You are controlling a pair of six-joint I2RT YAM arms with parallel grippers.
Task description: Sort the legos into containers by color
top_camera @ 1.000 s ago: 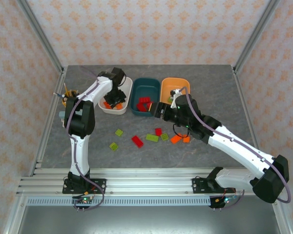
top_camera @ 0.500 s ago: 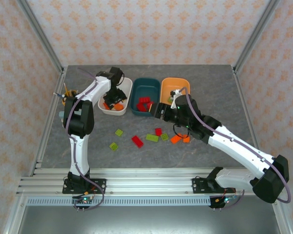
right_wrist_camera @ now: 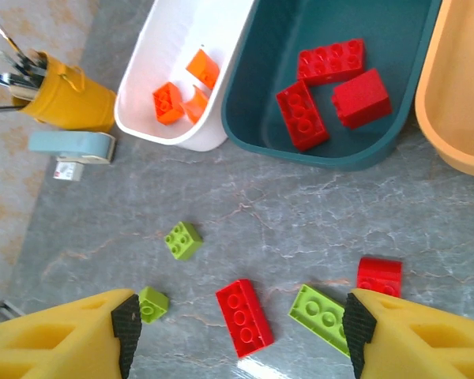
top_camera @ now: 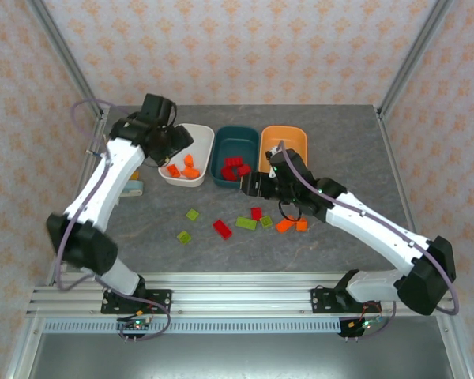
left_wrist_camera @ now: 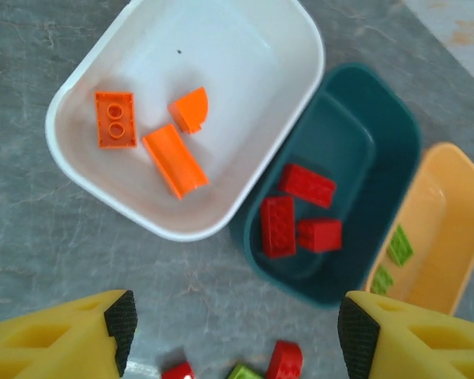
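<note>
Left pincer (left_wrist_camera: 237, 322), right pincer (right_wrist_camera: 239, 330) gape; red legos (left_wrist_camera: 278, 227) in teal tub (left_wrist_camera: 396, 136).

White tub (left_wrist_camera: 221, 55), ahead of left jaws: smooth glossy plastic. Red brick (right_wrist_camera: 245, 317), ahead of right jaws: glossy, studded plastic. Table (right_wrist_camera: 300, 205): matt, marbled grey.

Grey marbled table (top_camera: 355, 158). Back row, side by side: white tub (top_camera: 197, 142), teal tub (top_camera: 237, 146), orange tub (top_camera: 291, 136). Left edge: yellow pen cup (right_wrist_camera: 67, 95), pale blue object (right_wrist_camera: 71, 146), maybe a tape dispenser. In front of the tubs: loose legos (top_camera: 222, 229), lime, red and orange.
</note>
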